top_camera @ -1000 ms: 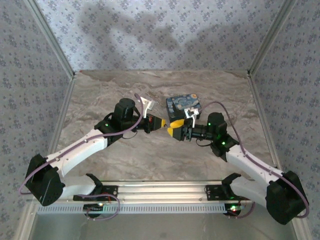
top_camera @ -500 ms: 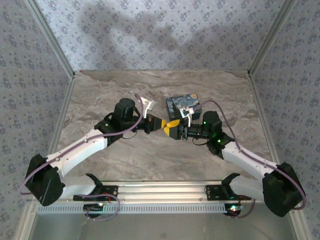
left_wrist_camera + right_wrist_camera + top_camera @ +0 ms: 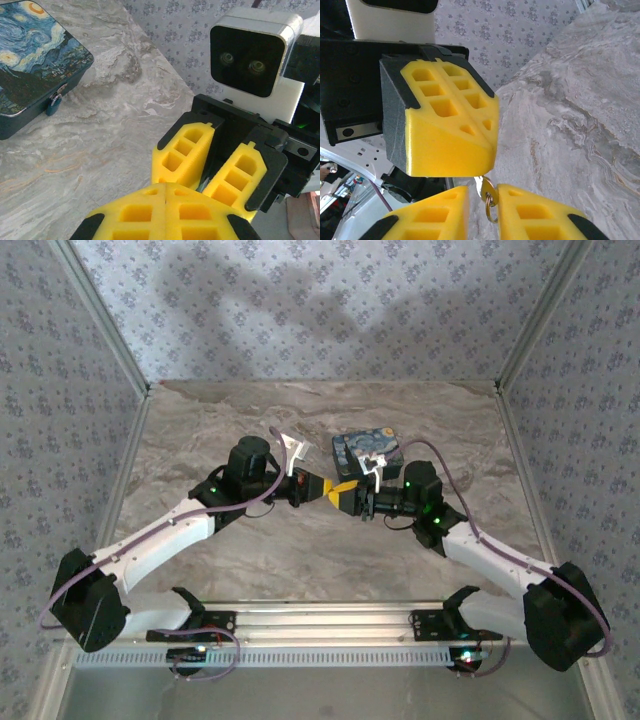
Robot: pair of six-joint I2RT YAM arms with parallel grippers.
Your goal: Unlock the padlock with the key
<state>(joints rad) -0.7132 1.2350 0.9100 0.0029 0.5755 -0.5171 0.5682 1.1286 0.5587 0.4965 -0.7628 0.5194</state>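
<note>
1. Key [image 3: 487, 192] protrudes from the tips of the clenched left fingers [image 3: 450, 120], between the right fingers [image 3: 432, 217].
2. Right fingers narrowly parted, flanking key; contact unclear.
3. Padlock [image 3: 54, 101] hangs on box [image 3: 35, 60], near side.

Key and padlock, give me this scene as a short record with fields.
Left gripper: shut on the key at its tip
Right gripper: open, one finger on either side of the key
Key: small, on a ring, held off the table
Padlock: on the front latch of the painted box
Painted box: lid down, resting on the table
Task state: key not yet at the padlock
</note>
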